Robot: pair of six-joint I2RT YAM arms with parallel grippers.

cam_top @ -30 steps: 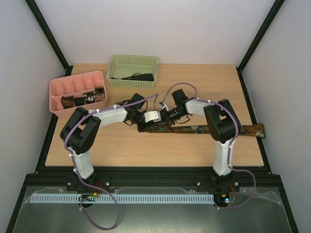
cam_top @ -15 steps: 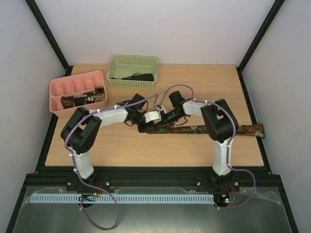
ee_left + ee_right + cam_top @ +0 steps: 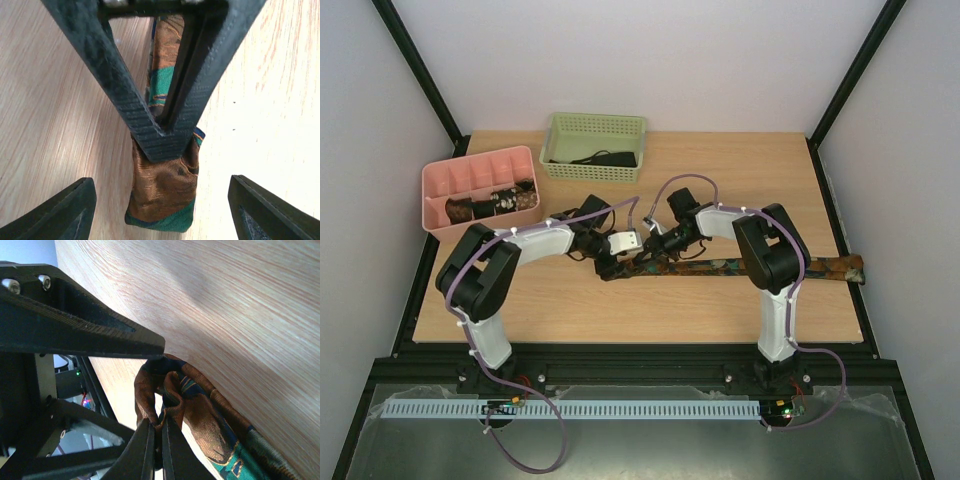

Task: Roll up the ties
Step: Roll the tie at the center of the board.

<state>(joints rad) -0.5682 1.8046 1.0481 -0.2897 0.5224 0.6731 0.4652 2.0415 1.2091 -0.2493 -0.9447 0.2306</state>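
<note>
Left end effector [image 3: 162, 136] shifted left, open around tie [image 3: 161, 197] end.

Tie [image 3: 715, 266] only partly seen: right arm [image 3: 772, 255] covers a mid stretch from above, left fingers [image 3: 120, 95] mask part of its folded end, right wrist view crops it at the bottom edge; dark item [image 3: 605, 158] in green basket [image 3: 595, 119] too small to identify.

2 arms [image 3: 540, 238], 1 long flat tie [image 3: 715, 266], 1 pink tray [image 3: 480, 226], 1 grn basket [image 3: 590, 171], rolled ties [image 3: 498, 203] count unclear
</note>
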